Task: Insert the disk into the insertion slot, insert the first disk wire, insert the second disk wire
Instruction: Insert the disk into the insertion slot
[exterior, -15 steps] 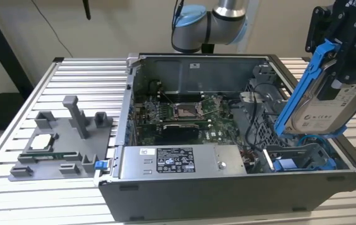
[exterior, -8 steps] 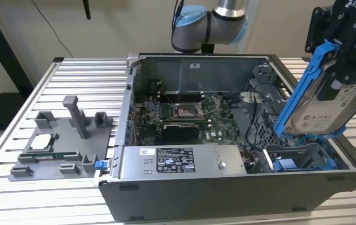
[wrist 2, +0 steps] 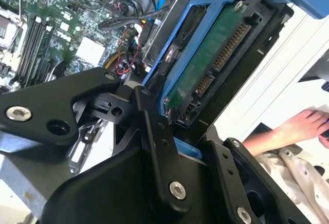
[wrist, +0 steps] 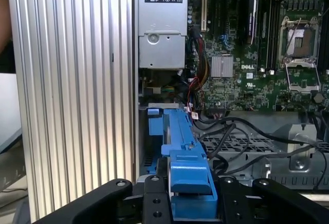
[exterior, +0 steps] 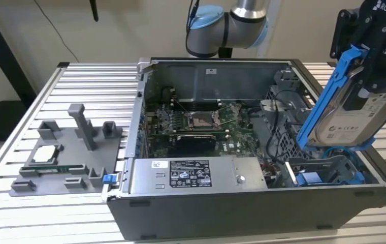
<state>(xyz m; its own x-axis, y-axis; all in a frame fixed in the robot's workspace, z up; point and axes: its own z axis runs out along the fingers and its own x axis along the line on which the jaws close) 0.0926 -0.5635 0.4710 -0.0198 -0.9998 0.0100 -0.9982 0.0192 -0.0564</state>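
Observation:
My gripper (exterior: 367,76) is shut on the disk (exterior: 345,117), a silver drive in a blue carrier. It holds the disk tilted over the front corner of the open computer case, at the exterior view's right. The disk's lower end reaches down to the insertion slot (exterior: 323,172), a dark grey drive cage with blue parts inside. In the second wrist view the disk's green board and connectors (wrist 2: 216,54) face the camera, and a black finger (wrist 2: 154,126) presses on the blue frame. The first wrist view looks along the carrier's blue edge (wrist: 186,162) toward the cage (wrist: 154,126). Loose black wires (wrist: 231,131) lie beside the cage.
The motherboard with its silver processor socket (exterior: 200,119) and the power supply (exterior: 193,175) fill the case. A grey fixture (exterior: 64,152) with small parts stands on the slatted table (exterior: 44,213) at the exterior view's left. A person's hand (wrist 2: 300,126) rests outside the case.

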